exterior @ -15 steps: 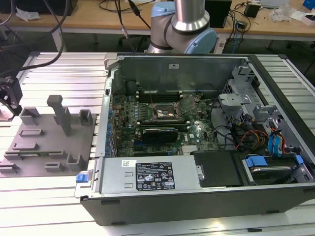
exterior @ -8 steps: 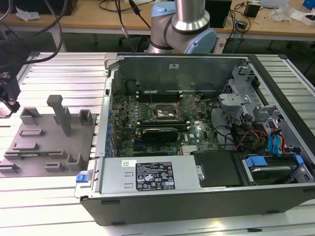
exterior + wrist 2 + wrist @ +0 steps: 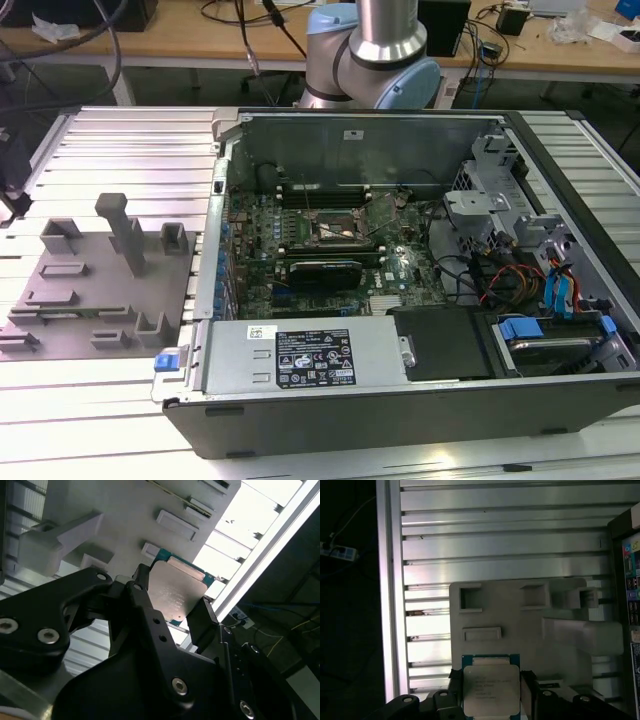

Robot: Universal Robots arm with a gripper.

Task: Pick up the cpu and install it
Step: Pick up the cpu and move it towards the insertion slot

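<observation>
Cpu is noted between the two black fingers of the hand, over the grey fixture, which lies on the slatted bench. The hand is judged to be pinching the cpu across two opposite edges of its green board: a finger is seen hard against each side in both wrist views, and no gap can be made out. The chip is lifted clear of the fixture. The silver lid is turned toward the cameras and the underside is hidden. In the exterior view the fixture is seen at that view's left, right beside the open case, inside which the socket is seen, its plate apparently swung open. Handling is judged as follows. The part is taken to be light, thin and stiff, so little squeeze should be needed. The metal lid looks smooth and likely slippery, so it is a poor face to press. The hidden underside is presumed delicate and best left untouched. The board edges, where it is gripped now, are considered the right place to hold. Only a thin rim is offered there, so a slight tilt could let the chip slide or twist between the fingers.
</observation>
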